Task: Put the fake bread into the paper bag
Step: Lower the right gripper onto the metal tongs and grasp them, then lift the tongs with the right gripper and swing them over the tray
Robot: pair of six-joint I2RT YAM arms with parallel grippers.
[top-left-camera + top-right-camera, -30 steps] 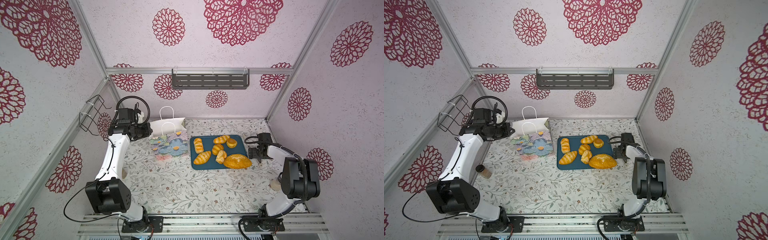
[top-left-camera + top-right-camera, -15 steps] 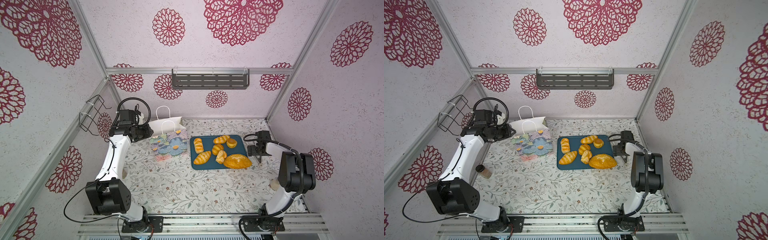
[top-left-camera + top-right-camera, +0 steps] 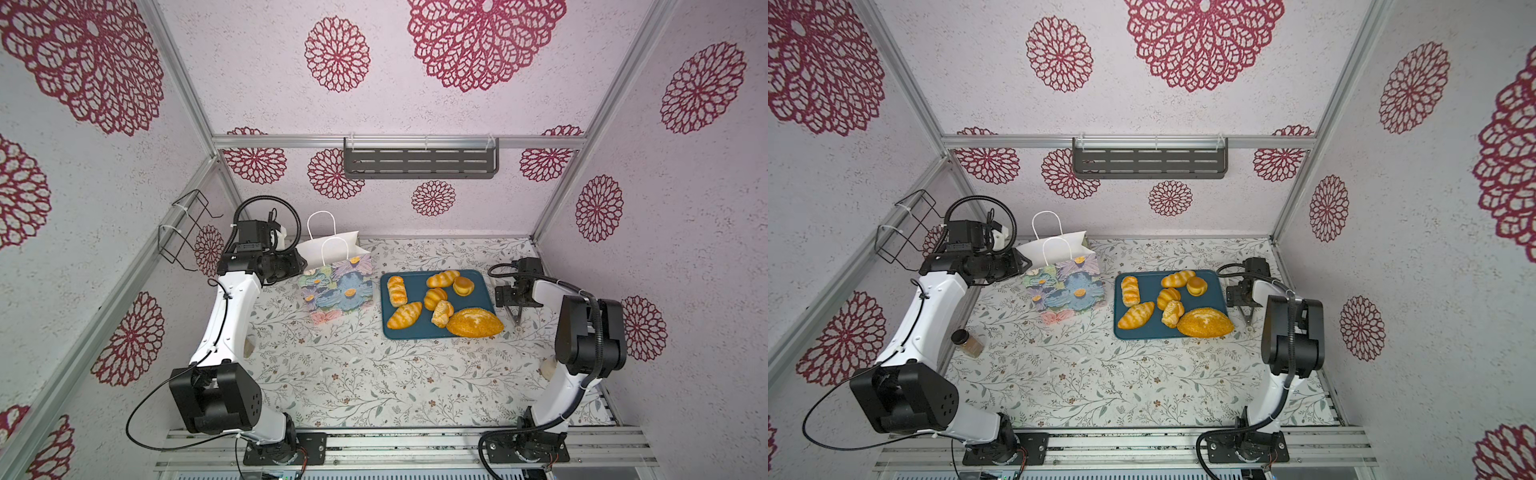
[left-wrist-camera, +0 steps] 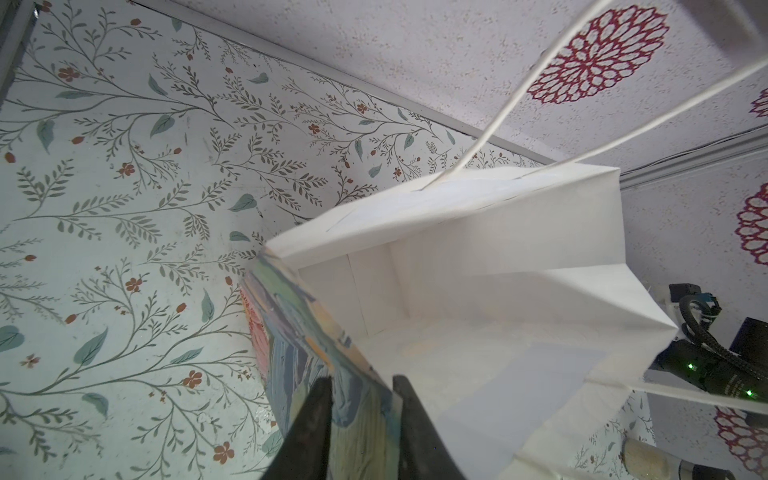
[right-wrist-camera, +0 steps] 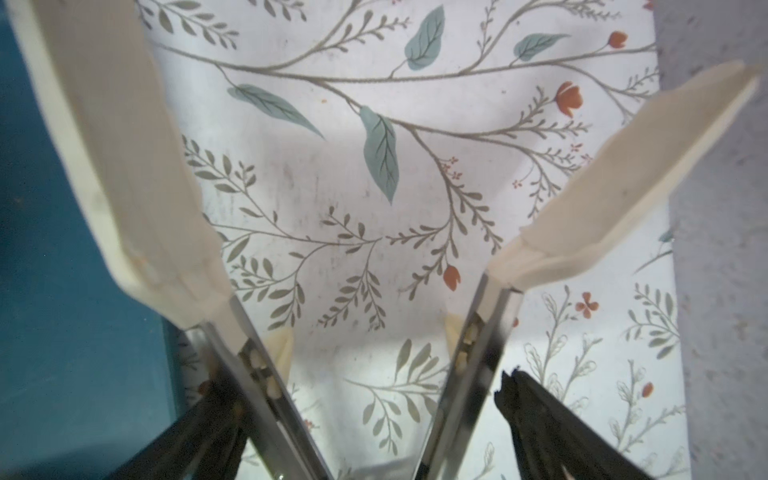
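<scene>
The paper bag (image 3: 336,286) (image 3: 1067,286) stands upright left of the teal tray (image 3: 415,278), its white inside (image 4: 478,291) open and bare. My left gripper (image 4: 361,382) straddles the bag's flowered side wall; its jaws are slightly apart, one finger outside and one inside. From above, the left gripper (image 3: 301,266) sits at the bag's left rim. Several fake breads lie on the tray: an oval loaf (image 3: 473,322), a round bun (image 3: 463,286), a striped roll (image 3: 397,291) and others. My right gripper (image 3: 513,305) (image 5: 361,382), right of the tray, holds cream tongs (image 5: 124,166), spread wide over the floral table.
A wire basket (image 3: 187,228) hangs on the left wall and a grey shelf (image 3: 419,164) on the back wall. A small jar (image 3: 967,343) stands by the left arm. The right wall is close beside the tongs (image 3: 516,318).
My left gripper's jaws have parted from their pinch on the bag's wall. The right arm's elbow has shifted; the tongs stay beside the tray.
</scene>
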